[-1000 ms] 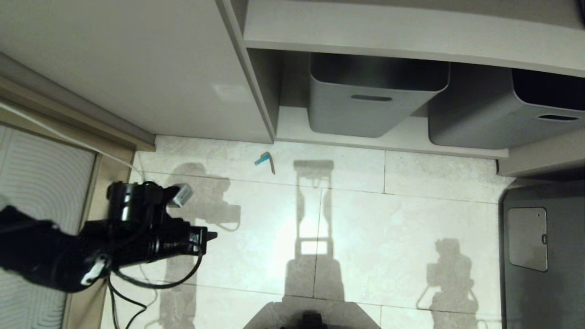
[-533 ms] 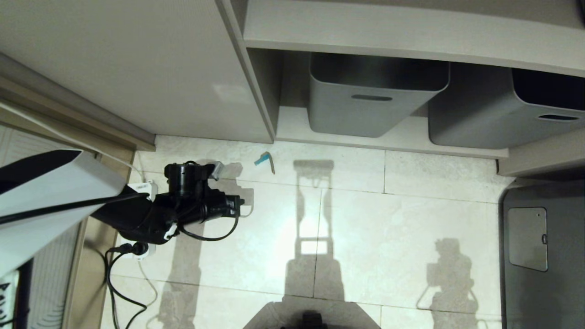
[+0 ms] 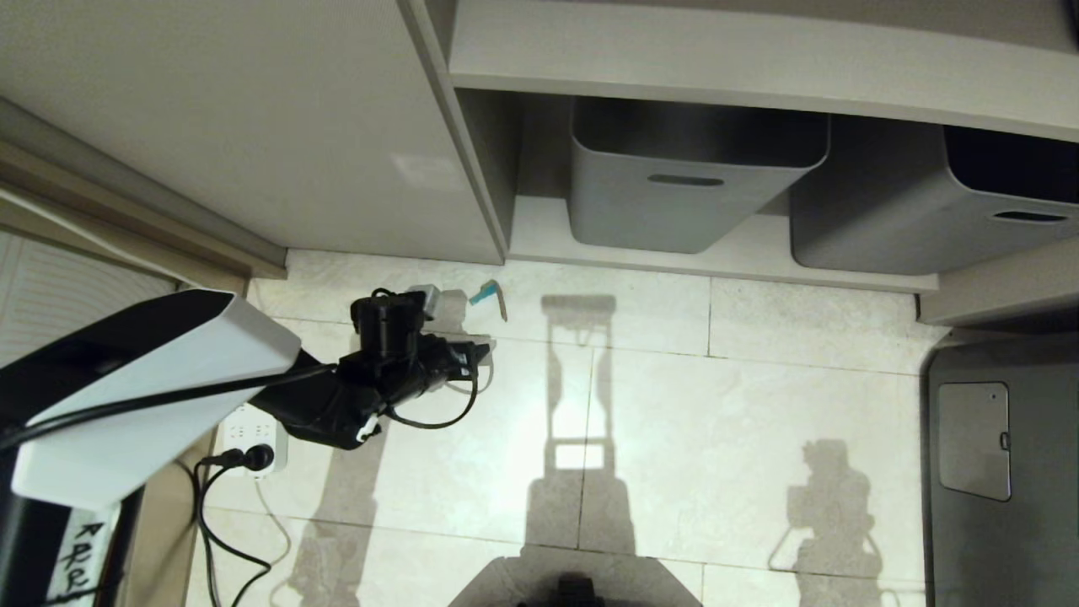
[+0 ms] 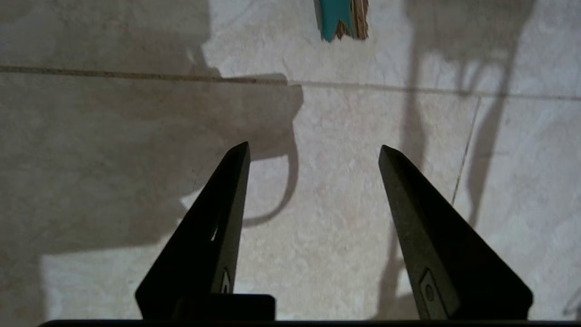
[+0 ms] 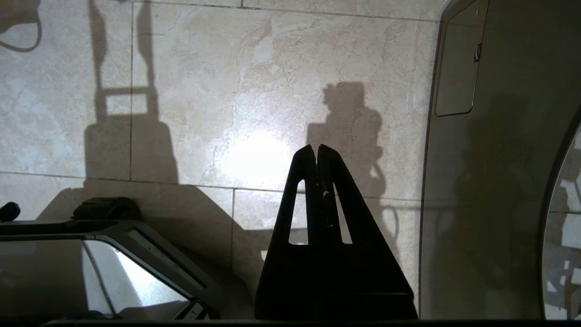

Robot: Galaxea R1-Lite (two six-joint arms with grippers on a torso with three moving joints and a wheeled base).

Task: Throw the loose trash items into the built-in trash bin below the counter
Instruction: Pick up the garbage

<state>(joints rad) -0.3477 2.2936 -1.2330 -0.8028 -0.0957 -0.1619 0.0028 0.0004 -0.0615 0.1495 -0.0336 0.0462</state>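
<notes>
One loose trash item (image 3: 489, 296), a small scrap of tan cardboard with turquoise paper, lies on the floor tiles close to the cabinet base. My left gripper (image 3: 474, 354) hovers low over the floor just short of it. In the left wrist view the left gripper (image 4: 313, 150) is open, with bare tile between its fingers and the scrap (image 4: 341, 20) ahead of the tips. My right gripper (image 5: 316, 147) is shut on nothing, parked over the floor. The built-in trash bins below the counter are in view.
Two grey trash bins (image 3: 687, 177) (image 3: 944, 211) stand on a low shelf under the cabinet. A white power strip (image 3: 249, 434) with a black plug and cable lies by the left wall. A grey unit with a small hatch (image 3: 974, 438) fills the right edge.
My left arm has swung forward and to the right, from beside the left wall to just short of the scrap. Its jaws now stand apart. The scrap has not moved.
</notes>
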